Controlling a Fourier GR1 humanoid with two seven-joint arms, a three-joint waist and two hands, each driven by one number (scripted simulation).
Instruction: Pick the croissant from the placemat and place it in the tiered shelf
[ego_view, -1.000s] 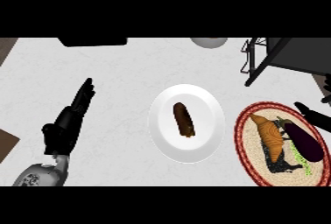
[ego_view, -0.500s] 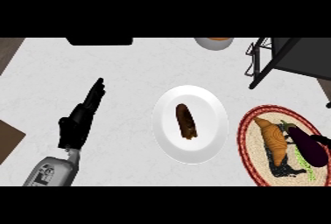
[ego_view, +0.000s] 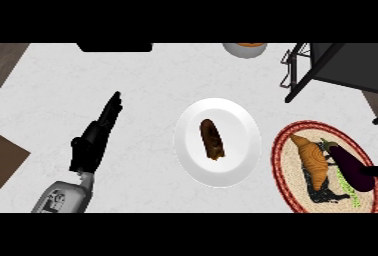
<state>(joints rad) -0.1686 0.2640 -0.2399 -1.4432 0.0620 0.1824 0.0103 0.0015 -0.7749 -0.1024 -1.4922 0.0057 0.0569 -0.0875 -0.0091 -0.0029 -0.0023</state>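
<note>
An orange-brown croissant (ego_view: 310, 161) lies on a round woven placemat (ego_view: 283, 150) with a red rim at the lower right. Beside it on the mat rests a glossy dark purple eggplant (ego_view: 353, 167). The black-framed tiered shelf (ego_view: 325, 62) stands at the upper right. My left hand (ego_view: 94, 140) is at the left over the counter, open with straight fingers pointing up and right, far from the croissant. Of my right hand only a dark sliver (ego_view: 375, 120) shows at the right edge.
A white plate (ego_view: 240, 165) holding a dark brown elongated food item (ego_view: 212, 139) sits mid-counter between my left hand and the placemat. A bowl (ego_view: 245, 49) and a dark flat object (ego_view: 114, 47) are at the far edge. The counter's left edge borders dark wood floor.
My left hand has moved up and right. The black fingers of my right hand above the placemat have drawn back to the right edge. The croissant has not moved on its mat.
</note>
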